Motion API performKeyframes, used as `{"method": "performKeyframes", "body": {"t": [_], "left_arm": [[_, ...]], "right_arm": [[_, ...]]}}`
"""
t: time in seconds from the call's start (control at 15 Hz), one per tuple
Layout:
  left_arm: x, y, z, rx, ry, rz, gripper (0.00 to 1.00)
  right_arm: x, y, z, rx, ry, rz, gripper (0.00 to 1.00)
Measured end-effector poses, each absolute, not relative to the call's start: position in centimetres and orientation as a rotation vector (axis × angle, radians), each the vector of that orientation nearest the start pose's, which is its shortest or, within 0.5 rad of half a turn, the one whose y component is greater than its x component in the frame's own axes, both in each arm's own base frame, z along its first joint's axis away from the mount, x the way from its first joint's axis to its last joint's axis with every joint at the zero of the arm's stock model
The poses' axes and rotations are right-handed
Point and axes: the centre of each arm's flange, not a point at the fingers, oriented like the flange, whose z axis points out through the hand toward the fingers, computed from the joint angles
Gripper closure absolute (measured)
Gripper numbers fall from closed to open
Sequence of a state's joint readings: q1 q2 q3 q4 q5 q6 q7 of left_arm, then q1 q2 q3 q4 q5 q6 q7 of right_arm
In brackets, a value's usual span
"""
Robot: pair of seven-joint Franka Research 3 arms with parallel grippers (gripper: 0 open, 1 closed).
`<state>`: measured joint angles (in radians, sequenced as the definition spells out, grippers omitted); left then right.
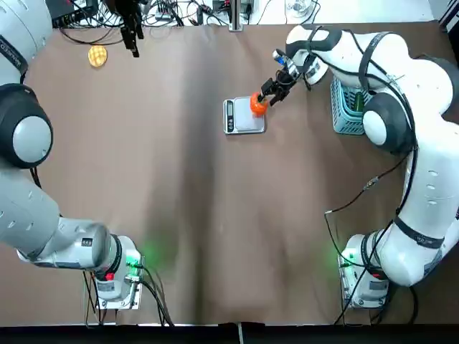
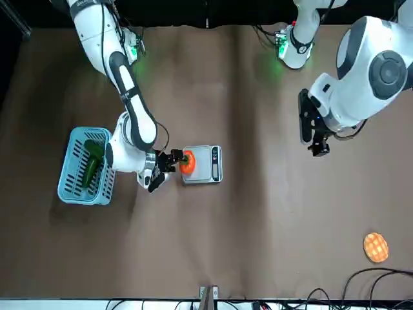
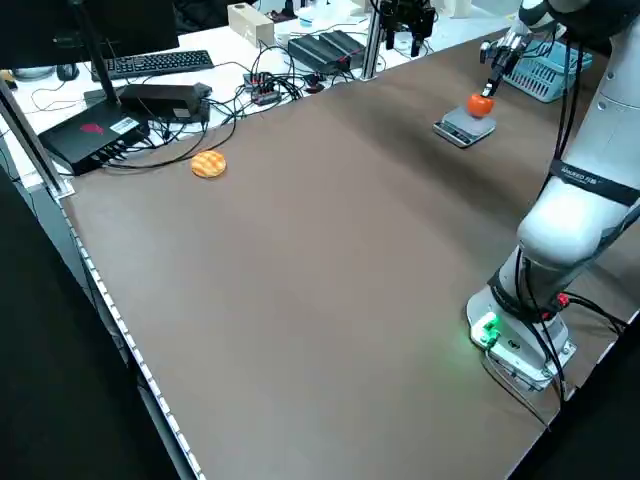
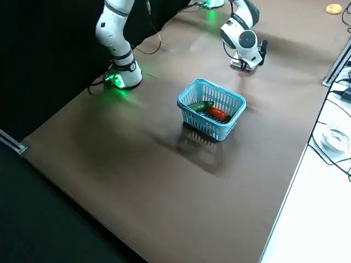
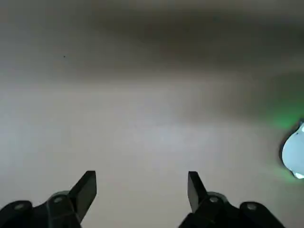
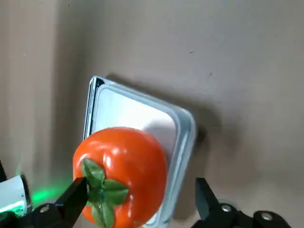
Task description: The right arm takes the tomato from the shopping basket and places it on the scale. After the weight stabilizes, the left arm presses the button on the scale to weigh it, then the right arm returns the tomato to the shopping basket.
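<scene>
The right arm (image 1: pixel 430 172) is extended over the robot's right part of the table, while the left arm (image 1: pixel 93 244) is kept well apart on the other side. Beneath the right arm, a light-blue shopping basket (image 2: pixel 63 181) is seen, with a green item (image 2: pixel 92 165) held inside it.

The scale (image 1: pixel 249 123) is placed between the two arms, with its display strip (image 1: pixel 229 116) turned toward the left arm's side. By the left arm, the left gripper (image 5: pixel 142 183) is carried with its fingers well spread and nothing between them.

The right gripper (image 1: pixel 268 99) is poised at the scale's basket-facing side, far nearer to it than the left one. Its fingers are set wide, and the tomato (image 6: pixel 126 166) is seen between them, off-centre: one finger is overlapped with the fruit in the right wrist view, while a gap is left beside the other. The tomato is located over the basket-side part of the scale's plate; whether its full weight is borne there cannot be told. Placement is judged nearly finished; a straight, clean withdrawal is called for, lest the tomato be nudged and rolled by the nearer finger.
</scene>
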<state>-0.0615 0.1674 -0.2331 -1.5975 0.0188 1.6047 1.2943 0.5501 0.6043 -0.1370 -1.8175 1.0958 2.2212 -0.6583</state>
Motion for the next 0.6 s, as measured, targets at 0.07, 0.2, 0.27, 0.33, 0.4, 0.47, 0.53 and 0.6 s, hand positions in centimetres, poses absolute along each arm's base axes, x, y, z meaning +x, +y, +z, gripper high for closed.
{"method": "performKeyframes", "body": {"t": [0.07,0.2,0.27,0.33,0.4,0.47,0.53,0.6], "left_arm": [[57.2,-16.9,51.9,-2.265,2.298,0.210,0.18],[56.8,-18.3,51.7,-2.283,2.277,0.219,0.27],[56.7,-18.7,51.6,-2.286,2.273,0.222,0.28],[56.6,-19.1,51.5,-2.288,2.272,0.226,0.33],[56.6,-19.3,51.3,-2.288,2.274,0.231,0.35],[56.7,-19.3,51.1,-2.289,2.274,0.233,0.35],[56.7,-19.5,51.0,-2.292,2.273,0.237,0.40],[56.6,-19.8,50.6,-2.300,2.267,0.246,0.50]], "right_arm": [[57.6,28.4,20.6,-2.399,-0.378,0.073,0.00],[58.1,27.7,21.9,-2.426,-0.373,0.063,0.00],[58.3,27.5,22.5,-2.438,-0.368,0.062,0.00],[58.5,27.5,23.3,-2.451,-0.359,0.061,0.00],[58.7,27.5,24.8,-2.479,-0.355,0.057,0.00],[59.0,27.4,25.7,-2.499,-0.362,0.048,0.00],[59.6,27.0,27.0,-2.533,-0.373,0.028,0.00],[60.5,26.0,28.5,-2.582,-0.389,-0.004,0.00]]}}
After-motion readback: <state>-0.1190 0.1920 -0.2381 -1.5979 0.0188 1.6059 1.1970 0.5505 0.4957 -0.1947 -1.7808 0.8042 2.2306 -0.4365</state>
